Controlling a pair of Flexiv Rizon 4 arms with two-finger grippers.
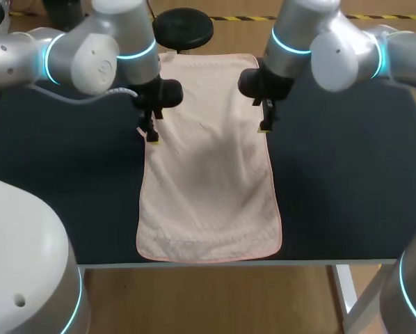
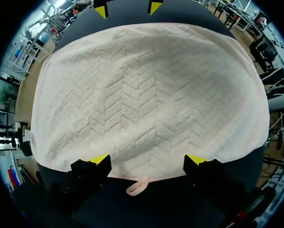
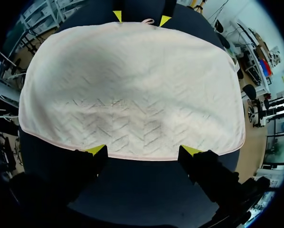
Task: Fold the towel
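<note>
The towel [image 1: 208,174] lies spread between the left pincer [image 2: 147,159] and right pincer [image 3: 143,151]. Both stand wide apart at its edges.

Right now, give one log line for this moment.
towel: spread, unfolded | left tool: open, left edge | right tool: open, right edge

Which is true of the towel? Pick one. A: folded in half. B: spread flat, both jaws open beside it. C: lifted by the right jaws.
B: the towel lies unfolded on the table, with left jaws and right jaws open at its long edges.
</note>
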